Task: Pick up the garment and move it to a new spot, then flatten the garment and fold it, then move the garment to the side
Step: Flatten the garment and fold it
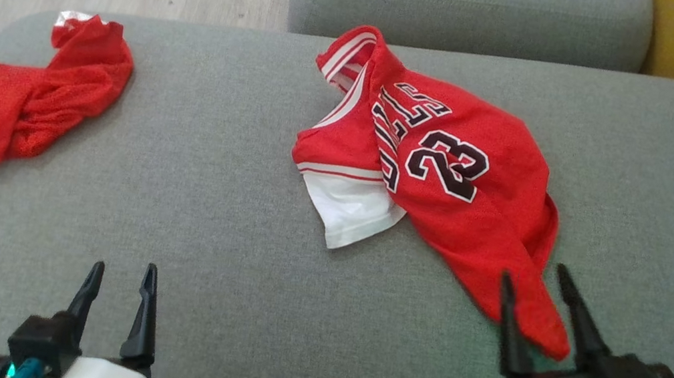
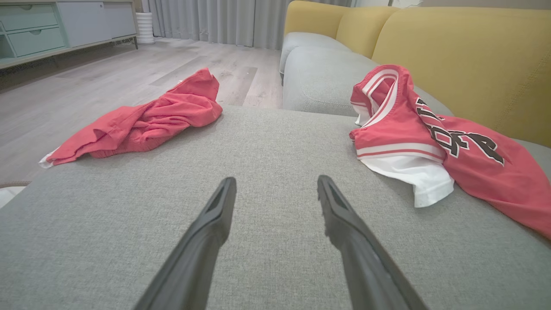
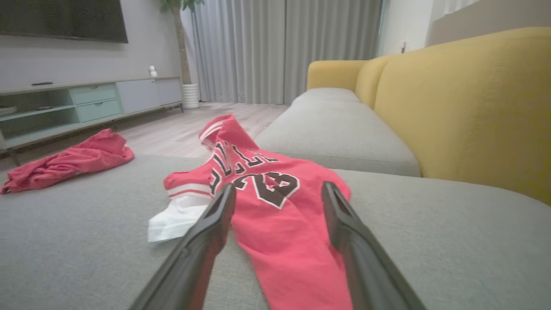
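Grey seat cushion (image 1: 204, 215), two red pieces on it. The jersey (image 1: 452, 187), red with white trim and a dark "23", lies crumpled at about 1 o'clock in the head view. One narrow tail of it trails down toward 5 o'clock. A second red cloth (image 1: 26, 99), bunched, sits well apart at 9 o'clock, near the cushion's edge.

Right gripper (image 1: 534, 274) at 5 o'clock: fingers spread wide, one on either side of the jersey's tail, nothing pinched. In the right wrist view red fabric runs between the two fingers. Whether the tips touch the cloth, I cannot tell. Left gripper (image 1: 124, 267) at 7 o'clock, fingers also apart, over bare cushion, holding nothing.

Reading: this is the first step, and the pick-up is not yet made. I take the jersey as the garment meant, since the right arm is lined up on it. The next move likely calls for reaching forward over the jersey to its white-trimmed end and closing on a good bite of fabric before lifting. The cloth looks thin, so a shallow pinch may slip out.
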### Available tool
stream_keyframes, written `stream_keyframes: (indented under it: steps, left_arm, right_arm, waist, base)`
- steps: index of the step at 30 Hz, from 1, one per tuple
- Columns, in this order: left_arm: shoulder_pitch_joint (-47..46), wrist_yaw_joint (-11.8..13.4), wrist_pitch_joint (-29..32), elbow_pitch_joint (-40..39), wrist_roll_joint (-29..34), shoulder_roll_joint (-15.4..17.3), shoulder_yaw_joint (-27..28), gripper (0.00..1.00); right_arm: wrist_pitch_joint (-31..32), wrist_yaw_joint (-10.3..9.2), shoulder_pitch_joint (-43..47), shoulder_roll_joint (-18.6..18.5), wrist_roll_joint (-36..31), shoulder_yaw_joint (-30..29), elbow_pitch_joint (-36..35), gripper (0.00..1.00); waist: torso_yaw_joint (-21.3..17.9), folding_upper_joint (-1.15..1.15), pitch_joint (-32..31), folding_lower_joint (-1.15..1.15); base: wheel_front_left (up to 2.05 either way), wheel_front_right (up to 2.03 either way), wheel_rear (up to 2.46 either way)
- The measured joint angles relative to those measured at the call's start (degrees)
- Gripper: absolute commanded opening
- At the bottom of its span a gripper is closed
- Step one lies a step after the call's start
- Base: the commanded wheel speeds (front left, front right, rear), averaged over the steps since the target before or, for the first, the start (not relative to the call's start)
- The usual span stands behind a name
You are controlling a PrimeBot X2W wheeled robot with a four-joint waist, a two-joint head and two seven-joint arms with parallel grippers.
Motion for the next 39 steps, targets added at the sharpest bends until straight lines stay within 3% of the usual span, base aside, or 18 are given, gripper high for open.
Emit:
stream_keyframes:
  steps: [4,12,19,25,26,27,34,39]
  left_arm:
    - [-1.7,-1.0,0.0,-0.3,0.4,-0.7,0.5,1.0]
    - [-8.5,-2.4,0.0,0.4,0.9,-1.6,-2.2,1.0]
    - [-10.8,-1.8,0.0,1.1,-1.3,-1.8,-5.2,1.0]
    - [-12.1,-0.4,0.0,1.1,-3.0,-1.9,-7.4,1.0]
    - [-12.3,-0.3,0.0,1.0,-3.1,-1.9,-7.7,1.0]
    - [-12.4,0.0,0.0,1.0,-3.3,-1.9,-8.1,1.0]
    - [-12.6,0.7,0.0,1.1,-3.7,-1.9,-8.3,1.0]
    - [-12.6,0.6,0.0,1.5,-3.8,-2.0,-8.3,1.0]
  right_arm:
    - [0.8,0.0,-4.5,0.0,-2.3,6.4,3.2,1.0]
    - [14.3,0.0,-24.5,-1.7,-3.1,20.0,16.2,1.0]
    - [24.6,0.01,-32.2,-3.4,0.9,28.9,26.6,1.0]
    - [30.0,0.01,-37.8,-5.4,0.1,32.2,31.3,1.0]
    - [30.5,0.01,-38.7,-5.4,0.0,32.5,31.8,0.85]
    - [30.8,0.01,-39.5,-5.3,-0.4,32.6,32.2,0.0]
    - [27.1,0.01,-40.3,-3.5,1.1,27.5,30.0,0.0]
    - [26.9,0.01,-43.9,-1.6,12.8,26.9,20.6,0.0]
  waist:
    - [0.4,0.0,2.3,0.0]
    - [3.2,0.0,6.8,0.0]
    - [8.1,0.0,9.4,0.0]
    - [11.1,0.0,11.5,0.0]
    - [11.4,0.0,11.7,0.0]
    - [11.6,0.0,11.9,0.0]
    - [11.2,0.0,11.0,0.0]
    - [9.7,0.0,9.1,0.0]
  base:
    - [0.0,0.0,0.0]
    - [0.0,0.0,0.0]
    - [0.0,0.0,0.0]
    - [0.0,0.0,0.0]
    - [0.0,0.0,0.0]
    - [0.0,0.0,0.0]
    - [0.0,0.0,0.0]
    - [0.0,0.0,0.0]
